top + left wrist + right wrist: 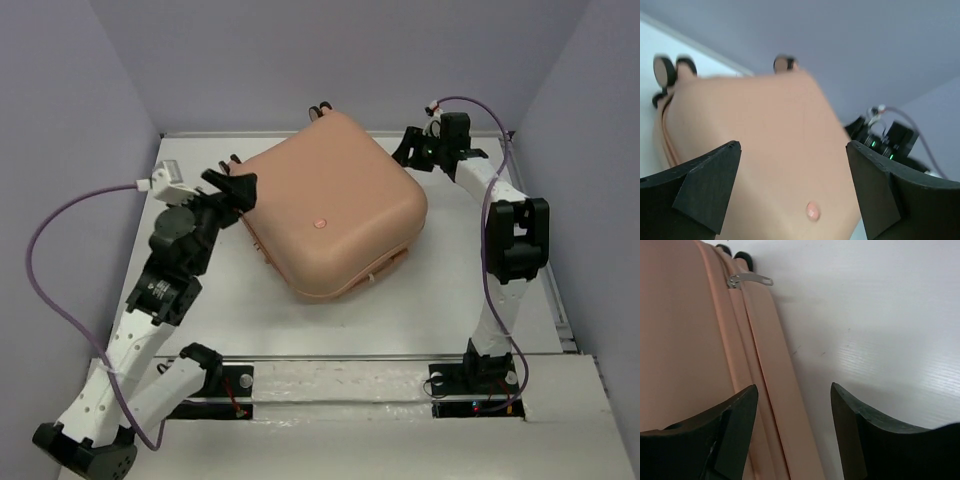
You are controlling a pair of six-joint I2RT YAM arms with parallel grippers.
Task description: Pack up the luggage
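Note:
The peach-pink luggage (335, 205) lies closed on the white table, lid up, with a small round badge (320, 223) on top and black wheels at its far corners. My left gripper (232, 187) is open and empty at the case's left edge; in the left wrist view the shell (755, 145) fills the gap between the fingers. My right gripper (418, 150) is open and empty at the case's far right corner. The right wrist view shows the zipper seam (757, 365) and a metal zipper pull (750, 280) on the case's side.
The white table (440, 310) is bounded by lilac walls at the back and sides. A purple cable (60, 220) loops off the left arm. The arm bases (480, 385) stand at the near edge.

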